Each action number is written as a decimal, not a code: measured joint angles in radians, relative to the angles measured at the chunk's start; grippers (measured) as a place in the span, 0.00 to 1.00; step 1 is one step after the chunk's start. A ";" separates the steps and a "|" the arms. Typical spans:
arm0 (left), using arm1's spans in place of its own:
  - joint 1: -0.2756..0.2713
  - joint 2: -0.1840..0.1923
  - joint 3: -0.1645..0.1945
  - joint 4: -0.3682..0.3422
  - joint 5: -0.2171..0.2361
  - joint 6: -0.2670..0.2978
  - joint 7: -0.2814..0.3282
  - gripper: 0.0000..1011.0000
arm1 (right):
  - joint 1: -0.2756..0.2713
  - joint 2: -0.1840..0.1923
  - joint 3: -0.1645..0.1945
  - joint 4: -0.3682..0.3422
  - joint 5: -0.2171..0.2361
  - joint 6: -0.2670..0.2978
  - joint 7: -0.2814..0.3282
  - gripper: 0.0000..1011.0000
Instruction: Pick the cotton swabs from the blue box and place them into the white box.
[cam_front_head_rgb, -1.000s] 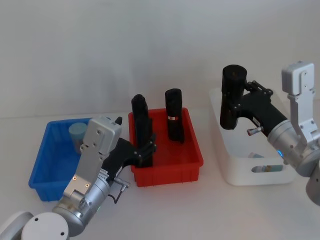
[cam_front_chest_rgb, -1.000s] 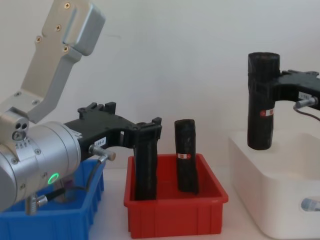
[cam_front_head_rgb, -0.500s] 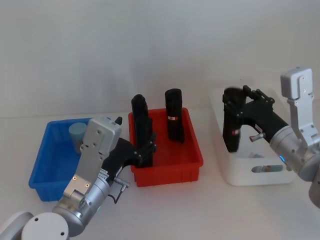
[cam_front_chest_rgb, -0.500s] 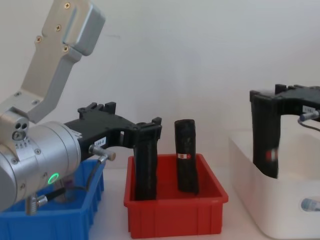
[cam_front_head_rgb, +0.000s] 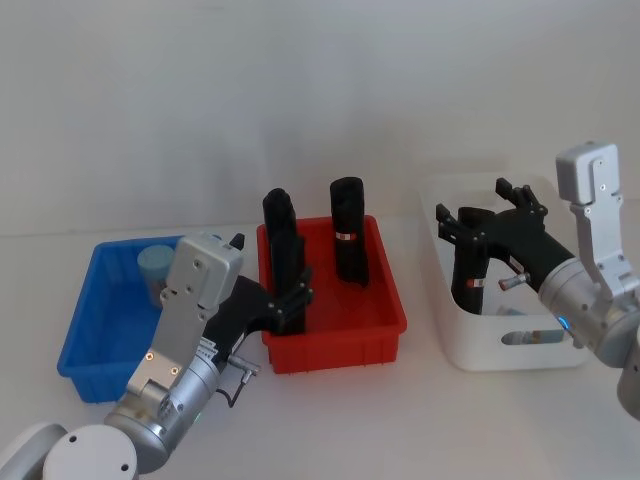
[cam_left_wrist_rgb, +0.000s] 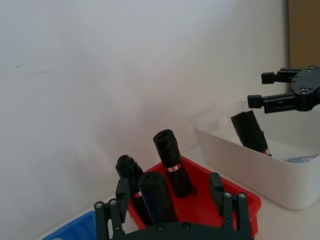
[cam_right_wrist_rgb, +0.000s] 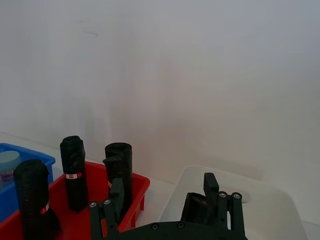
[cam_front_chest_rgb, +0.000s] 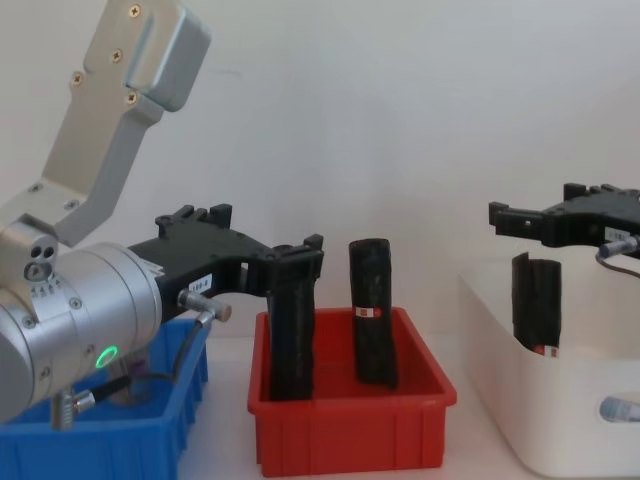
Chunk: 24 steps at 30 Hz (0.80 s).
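Cotton swabs (cam_front_head_rgb: 155, 268): lidded jar, far corner of glossy blue box (cam_front_head_rgb: 95, 340).
Right gripper (cam_front_head_rgb: 468, 228): spread, released above black roll (cam_front_head_rgb: 470, 280) leaning in white box (cam_front_head_rgb: 500, 345).
Left gripper (cam_front_head_rgb: 291, 288): spread around roll, red bin (cam_front_head_rgb: 335, 335).

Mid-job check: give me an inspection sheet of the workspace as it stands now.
Surface: white table.
Job's things: cotton swabs jar in blue box; another lies in white box.
Clutter: black roll leaning in white box; black rolls in red bin.
Grippers: right gripper open above white box; left gripper around a roll in red bin.
Cables: leads at both grippers.
Surroundings: white wall.
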 joint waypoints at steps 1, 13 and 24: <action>0.000 0.000 0.000 0.000 0.000 0.000 0.000 0.99 | 0.000 0.000 0.000 0.001 0.000 0.000 0.001 0.99; 0.000 0.000 0.000 0.000 0.000 0.000 0.000 0.99 | 0.000 0.001 0.001 0.003 0.001 -0.003 0.003 0.99; 0.000 0.000 0.000 0.000 0.000 0.000 0.000 0.99 | -0.001 0.001 0.001 0.005 0.002 -0.004 0.004 0.99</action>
